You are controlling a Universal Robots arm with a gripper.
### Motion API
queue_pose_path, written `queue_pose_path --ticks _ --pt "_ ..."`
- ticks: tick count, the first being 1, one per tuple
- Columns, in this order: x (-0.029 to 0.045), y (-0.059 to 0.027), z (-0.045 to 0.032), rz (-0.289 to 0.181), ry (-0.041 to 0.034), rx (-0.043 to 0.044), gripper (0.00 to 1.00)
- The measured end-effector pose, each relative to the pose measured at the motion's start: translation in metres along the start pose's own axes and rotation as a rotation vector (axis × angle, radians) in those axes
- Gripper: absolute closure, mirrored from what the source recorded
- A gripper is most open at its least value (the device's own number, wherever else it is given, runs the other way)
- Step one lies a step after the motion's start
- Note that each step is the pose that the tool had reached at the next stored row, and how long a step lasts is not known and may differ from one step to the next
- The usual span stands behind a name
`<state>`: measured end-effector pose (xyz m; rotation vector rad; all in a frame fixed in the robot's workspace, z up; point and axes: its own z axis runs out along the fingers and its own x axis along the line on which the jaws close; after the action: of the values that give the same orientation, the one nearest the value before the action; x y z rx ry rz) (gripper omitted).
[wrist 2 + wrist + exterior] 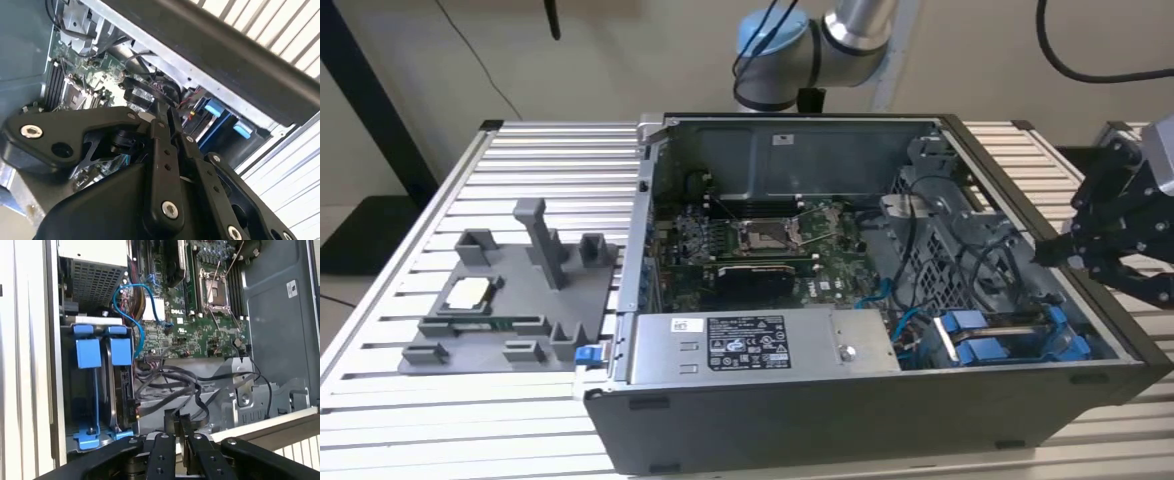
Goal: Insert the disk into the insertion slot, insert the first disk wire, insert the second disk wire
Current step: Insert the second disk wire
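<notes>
— Ribbed metal table (400, 395) under the open grey computer case (854, 430); where's the disk?

— Disk (121, 390) in its glossy blue plastic frame sits in the corner bay; black gripper (1107, 262) hovers just outside the case wall, most likely holding something thin; finger gap small.

Grey parts tray (507, 300) beside open computer case (854, 420); power-supply box (761, 345) inside; motherboard (761, 240) behind.
</notes>
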<state>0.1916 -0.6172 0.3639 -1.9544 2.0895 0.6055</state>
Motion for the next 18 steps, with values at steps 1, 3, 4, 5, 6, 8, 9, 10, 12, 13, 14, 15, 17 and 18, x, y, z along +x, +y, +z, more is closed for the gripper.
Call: queue_pose_path --ticks 1,3,4,5,6,8,9,10,12,13,14,15,17,18 --pt "0.0003 0.0037 0.0003 0.001 0.0053 0.0004 0.84" --pt "0.0008 0.0106 0.0009 0.002 0.0231 0.0019 0.84" --pt "0.0011 0.0136 0.0012 0.003 0.0347 0.0029 0.84" --pt "0.0014 0.0165 0.0016 0.005 0.0461 0.0038 0.84" --pt "0.0016 0.0195 0.0019 0.005 0.057 0.0047 0.84" --pt "0.0016 0.0253 0.0024 0.007 0.074 0.006 0.84" --pt "0.0016 0.0283 0.0028 0.008 0.0834 0.0068 0.84" --pt "0.0017 0.0308 0.0031 0.009 0.0941 0.0076 0.84" --pt "0.0021 0.0351 0.0037 0.01 0.124 0.0096 0.84" --pt "0.0021 0.0367 0.0039 0.011 0.1382 0.0104 0.84" --pt "0.0019 0.0381 0.0042 0.011 0.1486 0.0109 0.84" --pt "0.0016 0.0395 0.0046 0.01 0.1569 0.0109 0.84" --pt "0.0005 0.0426 0.0056 0.008 0.1611 0.0111 0.84" --pt "0.0001 0.0442 0.0061 0.007 0.1611 0.0132 0.84"
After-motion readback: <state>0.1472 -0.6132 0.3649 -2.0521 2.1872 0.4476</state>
